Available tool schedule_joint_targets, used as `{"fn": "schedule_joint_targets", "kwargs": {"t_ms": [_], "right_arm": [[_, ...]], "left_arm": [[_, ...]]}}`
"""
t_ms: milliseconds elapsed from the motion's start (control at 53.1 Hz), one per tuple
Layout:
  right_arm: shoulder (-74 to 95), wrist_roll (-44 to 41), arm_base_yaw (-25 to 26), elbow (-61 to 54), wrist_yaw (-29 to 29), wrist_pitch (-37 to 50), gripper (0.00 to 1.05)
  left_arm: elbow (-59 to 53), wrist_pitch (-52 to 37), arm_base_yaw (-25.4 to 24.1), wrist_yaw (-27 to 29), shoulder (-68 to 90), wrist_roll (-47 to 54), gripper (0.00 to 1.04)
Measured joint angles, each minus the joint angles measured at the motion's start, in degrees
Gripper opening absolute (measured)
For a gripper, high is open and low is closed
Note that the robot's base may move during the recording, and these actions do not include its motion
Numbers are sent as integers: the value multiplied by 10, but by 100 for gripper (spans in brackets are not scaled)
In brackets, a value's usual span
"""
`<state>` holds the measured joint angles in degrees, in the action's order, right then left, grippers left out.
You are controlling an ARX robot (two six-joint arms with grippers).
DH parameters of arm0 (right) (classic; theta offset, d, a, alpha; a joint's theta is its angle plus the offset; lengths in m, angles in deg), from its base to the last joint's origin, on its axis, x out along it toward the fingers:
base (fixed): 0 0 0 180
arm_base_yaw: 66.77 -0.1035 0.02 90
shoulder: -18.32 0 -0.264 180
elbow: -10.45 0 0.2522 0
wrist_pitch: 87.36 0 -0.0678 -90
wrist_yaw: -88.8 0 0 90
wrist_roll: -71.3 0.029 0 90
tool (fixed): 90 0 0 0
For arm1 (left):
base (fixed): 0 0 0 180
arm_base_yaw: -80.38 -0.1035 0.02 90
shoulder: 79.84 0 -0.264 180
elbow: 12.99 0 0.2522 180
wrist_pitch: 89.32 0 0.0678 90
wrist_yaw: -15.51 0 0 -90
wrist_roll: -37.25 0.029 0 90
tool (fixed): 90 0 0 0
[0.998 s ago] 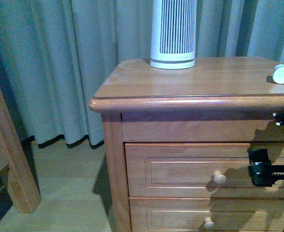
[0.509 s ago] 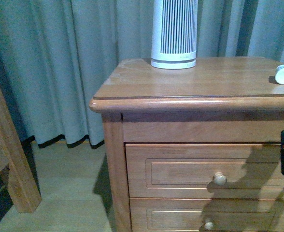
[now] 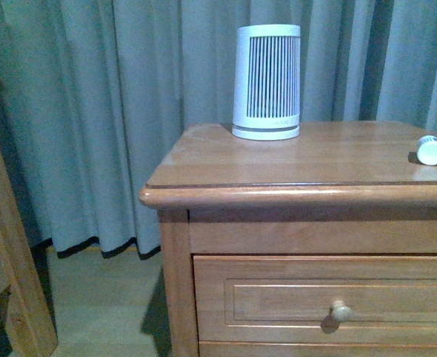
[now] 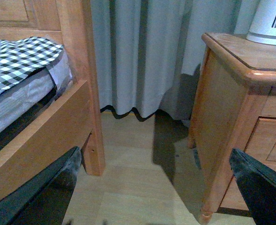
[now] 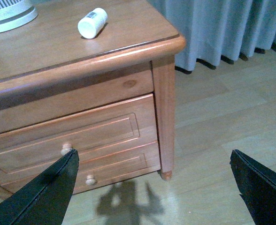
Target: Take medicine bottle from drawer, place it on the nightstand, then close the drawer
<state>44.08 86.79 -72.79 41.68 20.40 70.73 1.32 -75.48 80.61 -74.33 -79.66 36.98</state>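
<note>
The small white medicine bottle (image 3: 431, 150) lies on its side on the nightstand (image 3: 293, 160) top, near the right edge; it also shows in the right wrist view as the medicine bottle (image 5: 92, 22). The upper drawer (image 3: 315, 297) is shut flush, its round knob (image 3: 341, 310) showing. In the right wrist view the drawer (image 5: 67, 136) is shut too. My right gripper (image 5: 154, 187) hangs open over the floor, clear of the nightstand. My left gripper (image 4: 157, 187) is open above the floor between bed and nightstand (image 4: 232, 93). Neither arm shows in the front view.
A large white ribbed device (image 3: 267, 82) stands at the back of the nightstand top. Grey curtains (image 3: 107, 111) hang behind. A wooden bed frame post (image 4: 84, 84) with a checked mattress cover (image 4: 16, 58) stands at the left. The lower drawer (image 5: 105, 164) is shut.
The right gripper has left the front view, withdrawing from the drawer front. The front view has tilted up, so the nightstand sits lower in frame. The bottle stays on top.
</note>
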Motion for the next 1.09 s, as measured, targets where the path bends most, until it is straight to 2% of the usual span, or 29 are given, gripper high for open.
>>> {"fn": "schedule_joint_targets", "kwargs": {"t_ms": [151,264,433,490,546,584,641,735,942,1093], "right_arm": [[-110,-2,-40,-36,52,-64,98],[-137,-14,-72,-58,87,-43,98],[-143,-31,-79,-68,88,-35,98],[-165,-62,-39,-88,-14,14,91],[-197,-100,23,-113,-130,59,81],[-207,-114,45,-117,-173,69,74],[-213,-130,54,-122,-208,73,64],[-220,-143,58,-135,-215,74,39],[-229,-150,58,-147,-215,77,3],[-251,-152,58,-168,-215,79,3]], "left_arm": [[0,0,0,0,0,0,98],[0,0,0,0,0,0,98],[0,0,0,0,0,0,98],[0,0,0,0,0,0,98],[0,0,0,0,0,0,98],[0,0,0,0,0,0,98],[0,0,0,-1,0,0,98],[0,0,0,0,0,0,98],[0,0,0,-1,0,0,98],[0,0,0,-1,0,0,98]]}}
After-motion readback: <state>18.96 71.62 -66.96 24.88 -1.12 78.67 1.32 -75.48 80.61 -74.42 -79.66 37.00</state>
